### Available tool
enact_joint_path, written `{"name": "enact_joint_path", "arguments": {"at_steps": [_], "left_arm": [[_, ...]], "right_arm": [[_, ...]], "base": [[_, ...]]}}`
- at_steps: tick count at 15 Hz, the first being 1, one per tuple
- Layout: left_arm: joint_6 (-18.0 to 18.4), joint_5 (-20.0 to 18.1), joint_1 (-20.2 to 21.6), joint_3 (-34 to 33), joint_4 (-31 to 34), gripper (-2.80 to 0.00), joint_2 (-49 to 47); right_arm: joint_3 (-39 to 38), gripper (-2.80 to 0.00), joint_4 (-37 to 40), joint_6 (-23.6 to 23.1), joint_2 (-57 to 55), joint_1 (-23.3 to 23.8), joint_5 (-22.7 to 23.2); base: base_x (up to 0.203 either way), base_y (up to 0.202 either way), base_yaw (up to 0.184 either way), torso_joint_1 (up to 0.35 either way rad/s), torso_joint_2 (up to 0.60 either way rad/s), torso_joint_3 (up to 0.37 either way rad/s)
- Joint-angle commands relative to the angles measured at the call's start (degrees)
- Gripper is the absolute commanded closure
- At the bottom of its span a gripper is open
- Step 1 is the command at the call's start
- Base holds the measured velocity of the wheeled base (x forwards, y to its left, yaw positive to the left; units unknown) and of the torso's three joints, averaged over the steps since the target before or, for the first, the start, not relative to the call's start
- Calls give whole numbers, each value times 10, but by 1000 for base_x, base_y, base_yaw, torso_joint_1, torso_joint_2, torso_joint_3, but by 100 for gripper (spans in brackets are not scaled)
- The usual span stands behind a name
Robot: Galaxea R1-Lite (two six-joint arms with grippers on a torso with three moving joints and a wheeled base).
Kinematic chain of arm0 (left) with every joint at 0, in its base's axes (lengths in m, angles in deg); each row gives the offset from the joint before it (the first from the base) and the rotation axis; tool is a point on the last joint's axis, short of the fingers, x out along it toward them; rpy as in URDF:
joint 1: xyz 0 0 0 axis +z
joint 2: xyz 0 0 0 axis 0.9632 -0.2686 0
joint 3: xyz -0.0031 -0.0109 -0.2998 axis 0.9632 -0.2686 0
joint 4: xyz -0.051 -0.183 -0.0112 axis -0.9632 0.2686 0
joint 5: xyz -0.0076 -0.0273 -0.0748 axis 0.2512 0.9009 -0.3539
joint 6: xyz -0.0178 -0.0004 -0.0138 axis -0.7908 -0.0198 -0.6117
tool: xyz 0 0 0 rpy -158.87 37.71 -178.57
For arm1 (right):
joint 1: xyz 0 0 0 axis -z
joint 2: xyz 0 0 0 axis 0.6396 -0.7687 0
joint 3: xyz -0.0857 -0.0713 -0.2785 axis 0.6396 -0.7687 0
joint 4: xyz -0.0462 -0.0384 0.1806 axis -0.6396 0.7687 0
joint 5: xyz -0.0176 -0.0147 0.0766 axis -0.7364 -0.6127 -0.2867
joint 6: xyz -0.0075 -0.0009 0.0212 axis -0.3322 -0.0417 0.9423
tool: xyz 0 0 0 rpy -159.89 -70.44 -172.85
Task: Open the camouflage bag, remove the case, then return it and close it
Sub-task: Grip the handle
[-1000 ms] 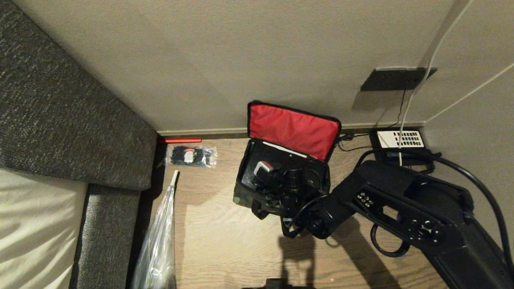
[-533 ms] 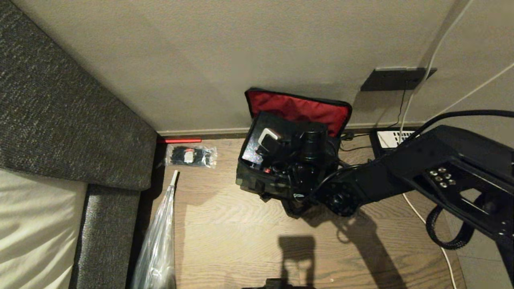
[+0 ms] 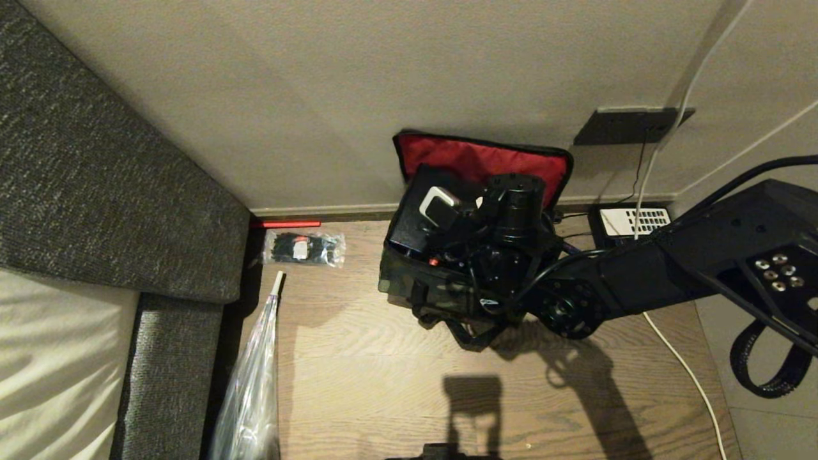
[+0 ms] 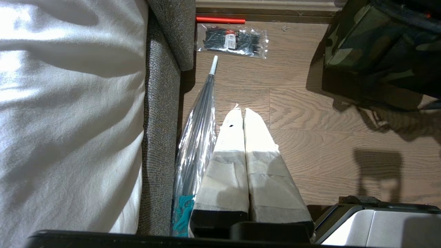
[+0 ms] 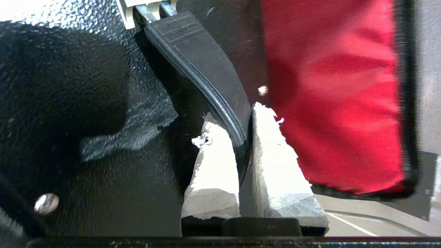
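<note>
Right gripper [image 5: 243, 137] pinches black case [image 3: 422, 220] handle, half-lifted from camouflage bag [image 3: 409, 284] | left gripper [image 4: 244, 117] parked, jaws together | risk: thin handle slips, case drops.

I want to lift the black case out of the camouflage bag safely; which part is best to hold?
Its curved black handle, taken from above: it stands proud of the case, thin enough for the right gripper, whose jaws already pinch it.
</note>
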Motion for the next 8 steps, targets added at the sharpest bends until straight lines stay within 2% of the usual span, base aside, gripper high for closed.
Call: {"name": "enact_joint_path", "arguments": {"at_steps": [1,5,8], "left_arm": [[0,0,0,-2,0,0,1],[0,0,0,-2,0,0,1],[0,0,0,-2,0,0,1]], "right_arm": [[-7,0,-3,-3,3,1,-1],[-23,0,-1,2,-11,1,-2],[-48,0,5,38,-26,1,-1]], "base": [[0,0,0,0,0,0],[0,0,0,0,0,0],[0,0,0,0,0,0]]}}
